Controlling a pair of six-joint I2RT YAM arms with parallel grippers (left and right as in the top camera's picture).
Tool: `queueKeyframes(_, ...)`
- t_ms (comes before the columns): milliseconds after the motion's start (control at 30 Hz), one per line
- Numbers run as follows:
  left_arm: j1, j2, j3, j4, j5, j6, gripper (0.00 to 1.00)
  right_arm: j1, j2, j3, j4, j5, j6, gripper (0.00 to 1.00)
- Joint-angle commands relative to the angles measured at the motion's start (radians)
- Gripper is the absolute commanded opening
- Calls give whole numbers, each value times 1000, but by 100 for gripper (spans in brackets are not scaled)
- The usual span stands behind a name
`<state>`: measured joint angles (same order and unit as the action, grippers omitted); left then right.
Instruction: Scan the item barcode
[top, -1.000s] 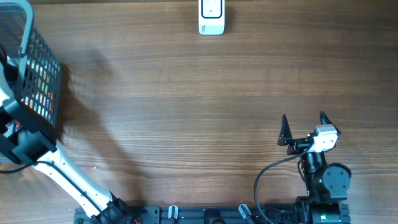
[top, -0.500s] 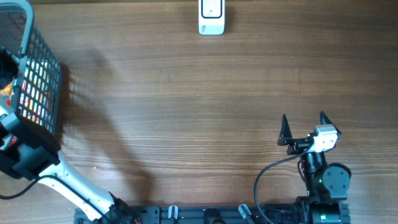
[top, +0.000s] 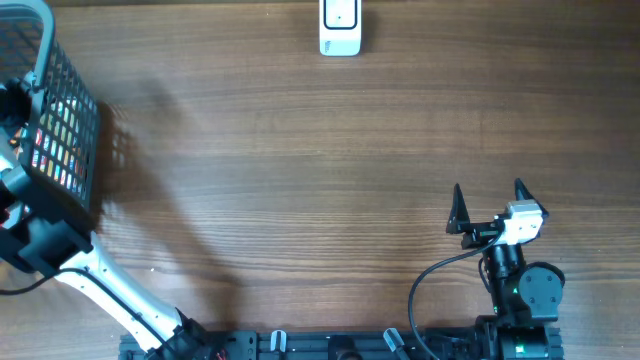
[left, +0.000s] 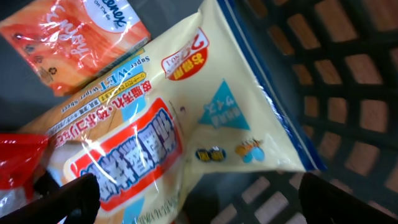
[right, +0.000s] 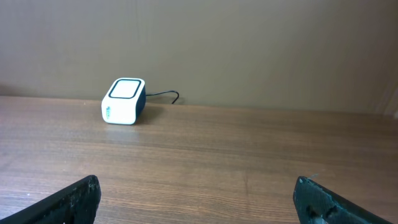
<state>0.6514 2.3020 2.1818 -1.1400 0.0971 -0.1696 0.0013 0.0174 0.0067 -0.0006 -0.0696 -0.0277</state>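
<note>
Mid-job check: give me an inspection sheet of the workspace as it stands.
Surface: wooden table.
Job's things: white barcode scanner at the far edge; cream wet wiper sheet bag in the mesh basket.
Clutter: orange packet and red packet beside the bag.
Grippers: left gripper open over the bag, holding nothing; right gripper open, empty.
Cables: scanner cable; black cable by the right arm.
Surroundings: plain wall.
</note>
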Motion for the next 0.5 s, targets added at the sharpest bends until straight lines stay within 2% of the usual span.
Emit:
queueKeyframes(0, -2, 39, -5, 11, -49, 5, 100, 4, -7, -2, 2, 14, 8, 100)
queueKeyframes(100, -2, 63, -5, 8, -92, 5, 92, 4, -7, -2, 2, 14, 8, 100)
queueKeyframes(233, -3, 94, -6, 4, -87, 5, 88, 4, -7, -2, 2, 14, 8, 100)
queueKeyframes(333, -4, 127, -6, 0, -42, 5, 90, 4, -7, -2, 2, 14, 8, 100)
queueKeyframes(400, -4, 147, -6, 4, 26, 6, 99, 4, -7, -2, 2, 14, 8, 100)
queueKeyframes(467, -5, 164, -6, 11, 87, 6, 100, 4, -7, -2, 2, 14, 8, 100)
